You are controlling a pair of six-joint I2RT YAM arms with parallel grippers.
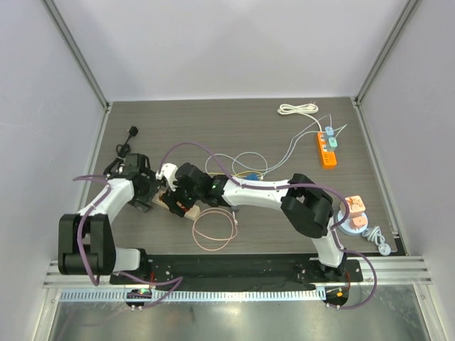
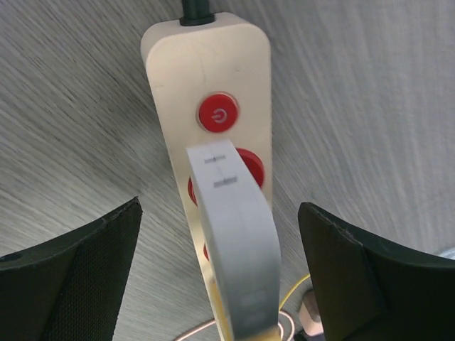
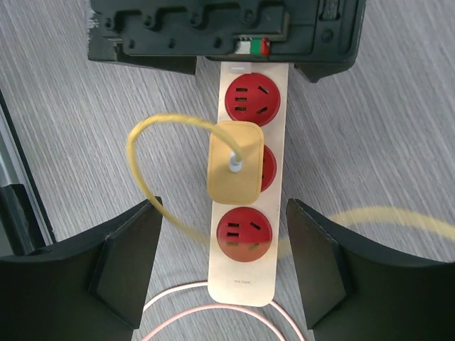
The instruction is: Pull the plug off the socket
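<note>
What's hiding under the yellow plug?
The middle red socket of the cream power strip. Only its red edge peeks out beside the yellow plug; its holes are covered.

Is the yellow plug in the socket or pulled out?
In. The plug sits flat over the middle red socket of the strip, covering most of it, and its cord loops away.

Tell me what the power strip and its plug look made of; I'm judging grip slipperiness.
The power strip: cream moulded plastic, matte, with red socket faces. The plug: smooth yellow plastic, likely, with rounded edges. Its cable seems rubber-sheathed, as it bends in a loose loop.
</note>
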